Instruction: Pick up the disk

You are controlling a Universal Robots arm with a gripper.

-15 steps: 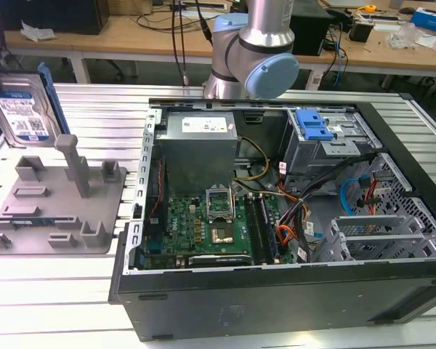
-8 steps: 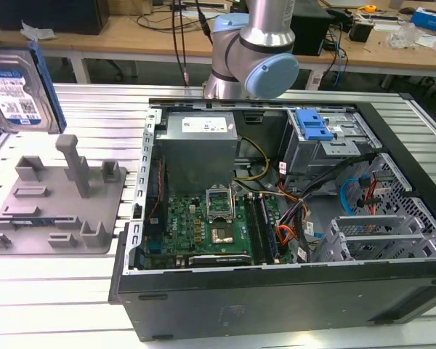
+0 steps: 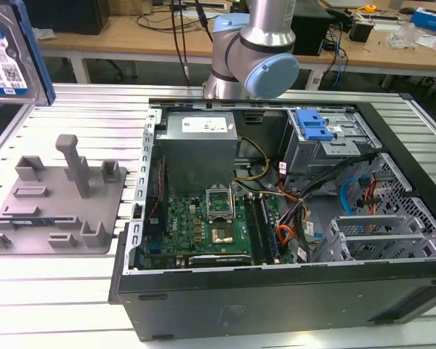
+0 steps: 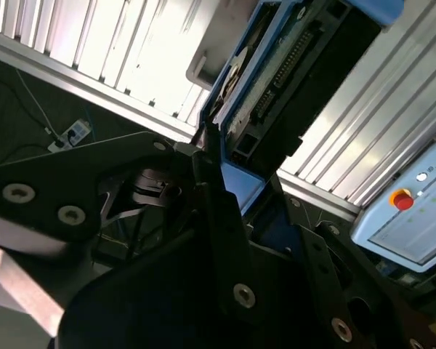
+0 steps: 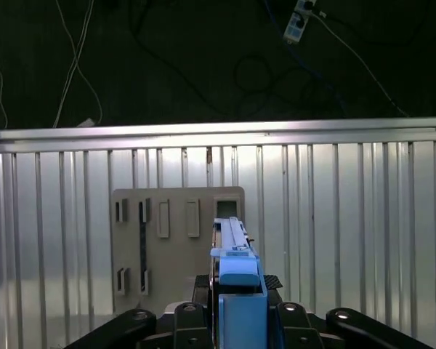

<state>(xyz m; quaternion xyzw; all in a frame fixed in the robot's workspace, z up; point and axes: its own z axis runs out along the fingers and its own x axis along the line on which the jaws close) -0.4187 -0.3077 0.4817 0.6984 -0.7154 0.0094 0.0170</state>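
While the open black computer tower point(image 3: 276, 298) lay on its side across the middle and right of the exterior view, the flat silver metal disk with its blue-and-white label and blue plastic side rails point(image 3: 11, 54) hung at the upper left corner of that frame, lifted clear of the ribbed aluminium table point(image 3: 65, 116). In both wrist views the black gripper point(image 5: 236, 309) was clamped on the disk point(image 5: 236, 280): in the first wrist view its dark fingers point(image 5: 196, 316) pressed against either side of the blue rail at the bottom centre of the frame, and in the second wrist view the disk point(image 4: 276, 80) ran edge-on from the frame's centre toward the upper right, its connector side showing.

The tower held a green motherboard point(image 3: 203, 222) at lower centre, a grey metal power supply box point(image 3: 200, 131) above it, orange and blue cables point(image 3: 294, 218) to the right, and a metal drive cage with a blue plastic latch point(image 3: 312, 127) at upper right.

Left of the tower in the exterior view, the grey plastic holder with upright posts point(image 3: 58, 200) sat flat on the table; in the first wrist view it point(image 5: 174, 240) lay directly beyond the held disk. The silver and pale blue arm joint point(image 3: 258, 51) stood at top centre of the exterior view.
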